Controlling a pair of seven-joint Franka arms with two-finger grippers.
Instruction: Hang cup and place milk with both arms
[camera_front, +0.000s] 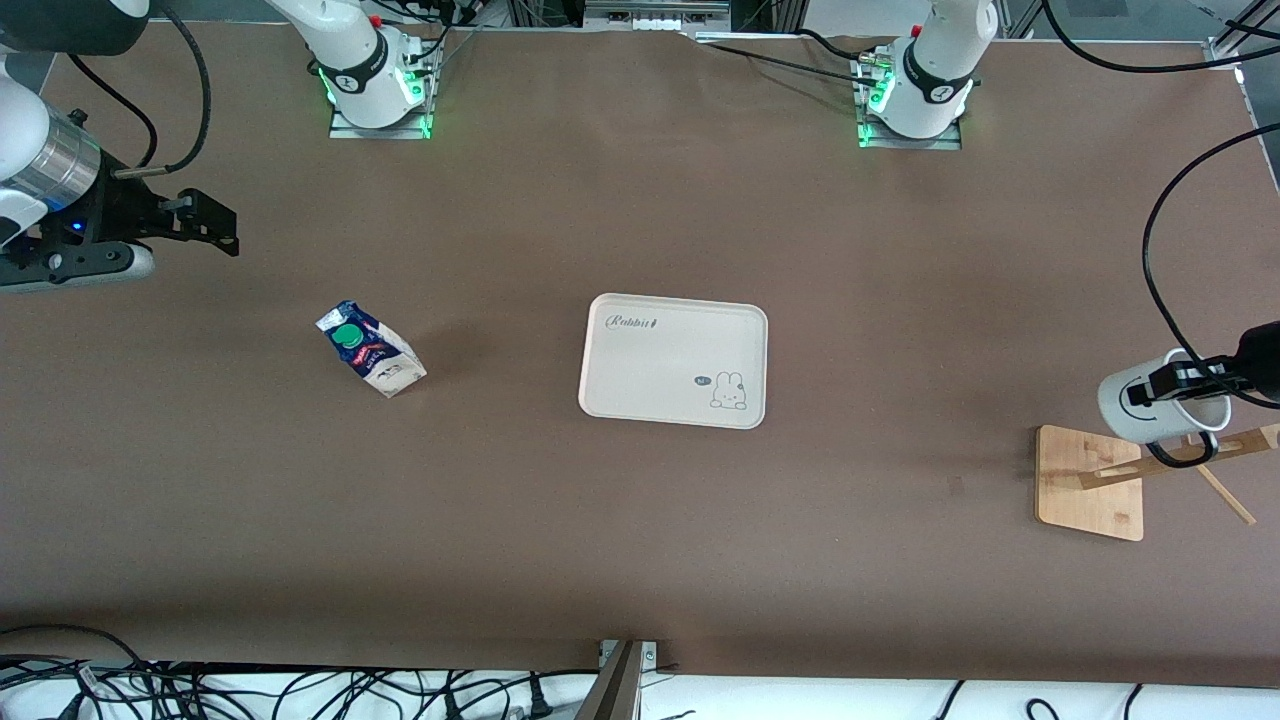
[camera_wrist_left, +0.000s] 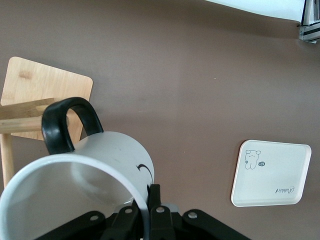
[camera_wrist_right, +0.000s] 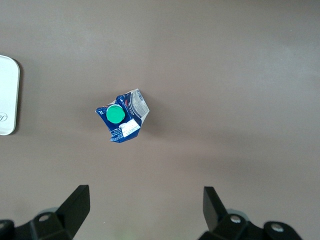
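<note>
Progress is small, as I judge it: neither part of the task is finished. The left gripper is clamped on the rim of the cup and holds it in the air over the wooden rack at the left arm's end of the table; the black handle is close to a peg, but I cannot tell if it is hooked. The milk stands on the table toward the right arm's end, untouched. The right gripper hangs above it with its fingers spread wide, grasping nothing. The tray in the middle has nothing in it.
</note>
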